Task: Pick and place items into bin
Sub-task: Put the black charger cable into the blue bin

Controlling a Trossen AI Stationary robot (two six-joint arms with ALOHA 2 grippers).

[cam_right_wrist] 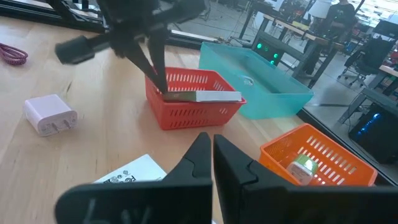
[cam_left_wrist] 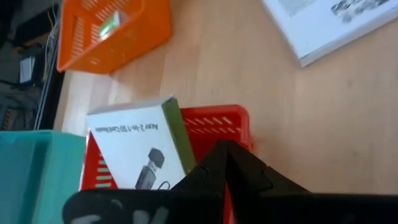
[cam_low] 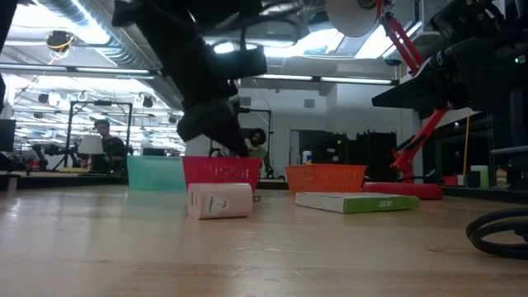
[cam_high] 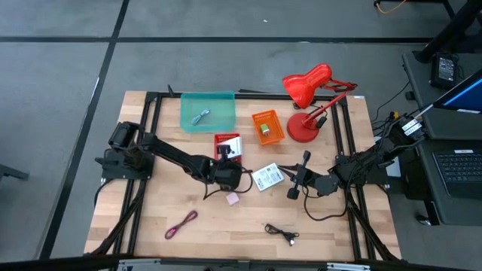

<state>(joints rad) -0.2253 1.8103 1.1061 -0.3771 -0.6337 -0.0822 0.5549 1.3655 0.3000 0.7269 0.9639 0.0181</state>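
High view: overhead, straight down, far enough to frame the whole table (cam_high: 151,218) and both arms. Low view: at tabletop level, facing level across the wood into the room behind, close to the pink cube (cam_low: 219,200). Left wrist view: tight, angled down past its own fingers at the red basket (cam_left_wrist: 214,121). Right wrist view: looks across the table at that same basket and the teal bin (cam_right_wrist: 267,87). All four share the red basket, near table centre, 12 o'clock of the left gripper (cam_high: 228,168) overhead.
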